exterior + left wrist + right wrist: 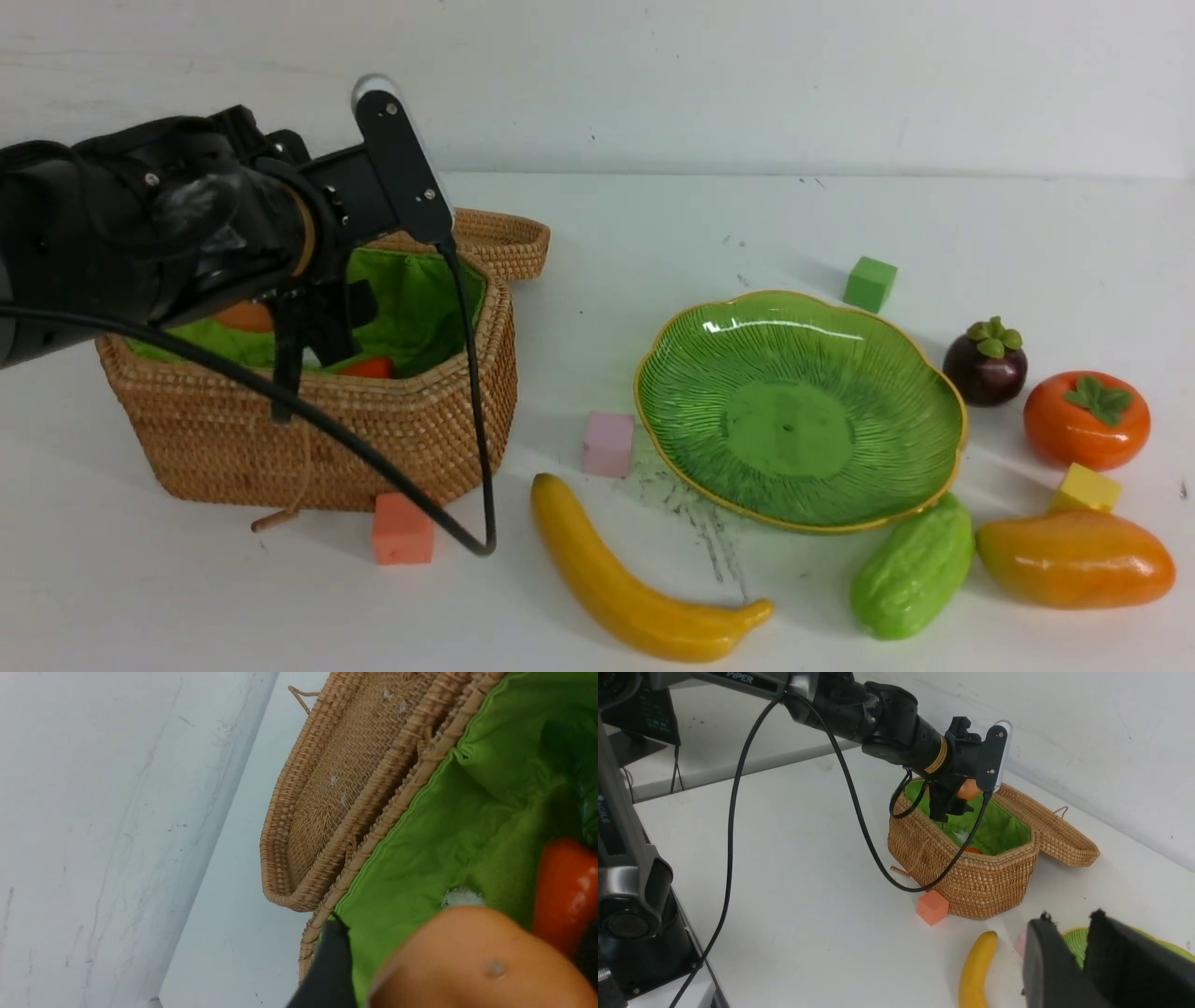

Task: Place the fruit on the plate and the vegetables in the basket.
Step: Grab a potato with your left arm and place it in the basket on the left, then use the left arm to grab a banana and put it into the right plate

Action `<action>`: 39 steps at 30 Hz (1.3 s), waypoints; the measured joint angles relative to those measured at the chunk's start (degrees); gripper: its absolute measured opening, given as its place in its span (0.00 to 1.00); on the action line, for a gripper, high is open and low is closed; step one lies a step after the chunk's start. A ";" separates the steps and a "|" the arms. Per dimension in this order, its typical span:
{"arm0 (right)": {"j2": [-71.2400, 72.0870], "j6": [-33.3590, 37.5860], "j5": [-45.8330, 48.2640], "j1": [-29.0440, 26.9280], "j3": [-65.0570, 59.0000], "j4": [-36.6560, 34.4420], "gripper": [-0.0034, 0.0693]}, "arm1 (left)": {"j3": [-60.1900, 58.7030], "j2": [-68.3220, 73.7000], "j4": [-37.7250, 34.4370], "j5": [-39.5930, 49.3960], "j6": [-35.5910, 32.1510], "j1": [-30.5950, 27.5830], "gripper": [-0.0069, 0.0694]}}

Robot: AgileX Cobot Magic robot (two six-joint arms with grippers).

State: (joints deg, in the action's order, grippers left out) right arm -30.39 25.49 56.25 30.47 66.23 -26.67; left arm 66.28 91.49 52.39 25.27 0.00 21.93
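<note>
Four fruit (635, 588), one gourd (910, 569), four cubes (402, 529) on the desk (653, 233); left fingers (327, 975) at the potato (476, 961), grip unclear; right fingers (1055, 966) parted, empty.

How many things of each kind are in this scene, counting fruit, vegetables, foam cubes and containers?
Fruit: 4 (banana, mango, persimmon, mangosteen)
Vegetables: 4 (gourd, pepper, potato, leafy green)
Foam cubes: 4 (green cube, pink cube, salmon cube, yellow cube)
Containers: 2 (basket, plate)
Total: 14
</note>
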 joint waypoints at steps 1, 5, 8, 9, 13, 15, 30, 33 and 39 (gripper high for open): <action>0.00 0.00 0.00 0.00 0.00 0.00 0.25 | 0.00 0.00 0.00 0.07 0.46 0.00 0.96; 0.00 0.00 0.11 0.00 0.00 0.00 0.25 | 0.00 -0.40 0.04 1.39 2.15 0.30 0.96; 0.00 0.00 0.11 0.00 0.00 0.00 0.25 | 0.00 -2.34 -0.14 2.66 2.62 1.69 0.94; 0.00 0.00 0.11 0.00 0.00 0.00 0.25 | 0.00 -2.51 -0.22 2.77 2.62 1.85 0.94; 0.00 -0.71 0.17 0.00 0.00 0.00 0.25 | 0.00 -6.85 -4.52 7.27 2.82 7.46 0.86; 0.00 -1.78 0.38 0.00 0.00 0.00 0.25 | 0.00 -8.87 -8.95 10.16 3.87 10.82 0.77; 0.00 -14.76 16.36 0.00 0.00 9.14 0.25 | 0.21 -3.85 -42.04 20.25 -7.79 25.22 0.07; 0.00 -14.94 16.36 0.00 0.00 9.95 0.25 | 0.28 0.88 -45.08 22.01 -20.76 25.22 0.08; 0.00 -14.94 16.36 0.00 0.00 9.95 0.25 | 0.28 6.21 -48.07 17.67 -36.02 25.22 0.28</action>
State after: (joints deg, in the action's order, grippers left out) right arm -30.39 10.56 72.61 30.47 66.23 -16.73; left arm 66.56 97.70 4.32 42.94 -36.02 47.14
